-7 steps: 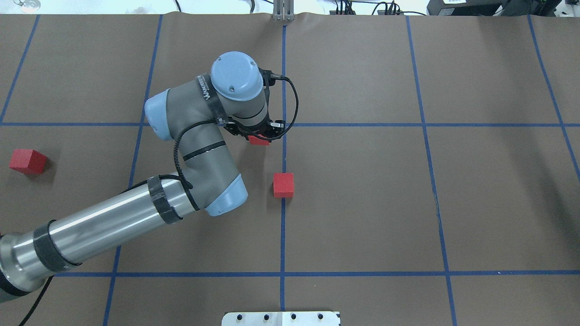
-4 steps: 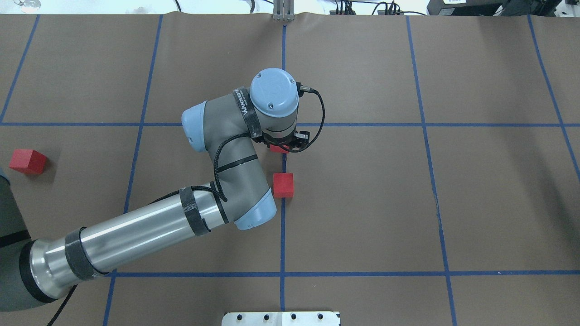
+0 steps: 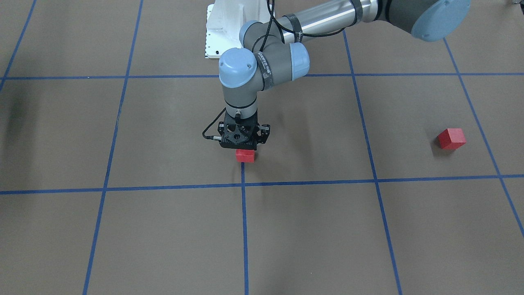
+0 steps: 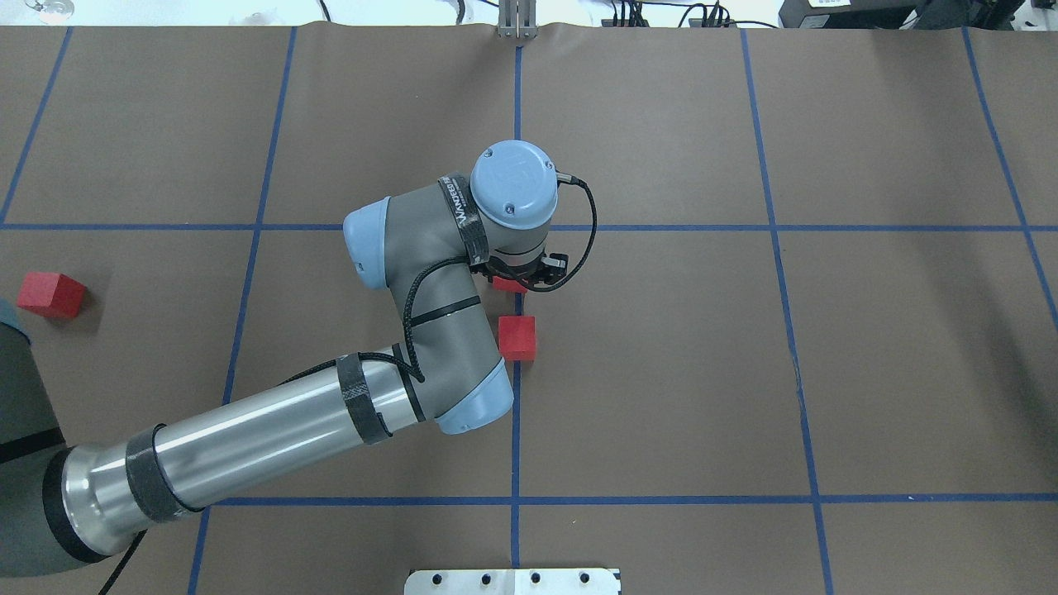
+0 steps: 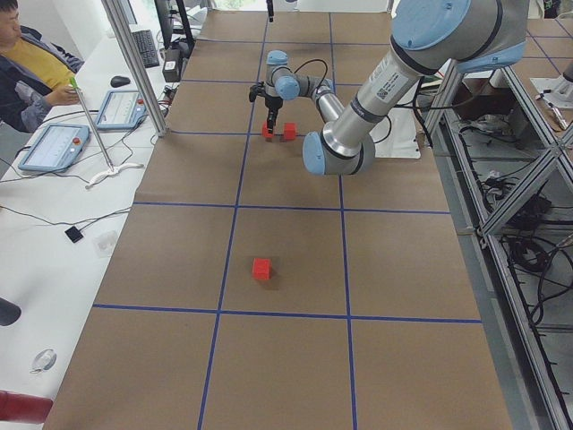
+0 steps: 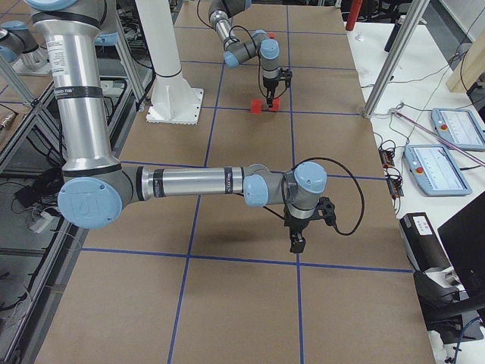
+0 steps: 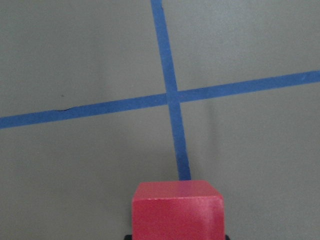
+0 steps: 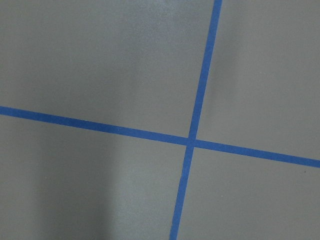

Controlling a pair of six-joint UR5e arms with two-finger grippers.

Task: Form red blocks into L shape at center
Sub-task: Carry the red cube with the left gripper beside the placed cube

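**Over the blue tape centre line [image 4: 515, 413]: left tool [image 3: 244, 149] clamped on a small matte red cube [image 3: 245, 156]**

That cube sits pinched right under the left tool, low over the brown paper surface [image 3: 172, 229]. Just robot-side of it, a second red cube [image 4: 517, 338] rests on the same line, small gap between them. Way off on the robot's left is the third red cube [image 4: 51, 294]. The right tool [image 6: 297, 243] hangs near a tape crossing, and I can't tell if it's apart or together.
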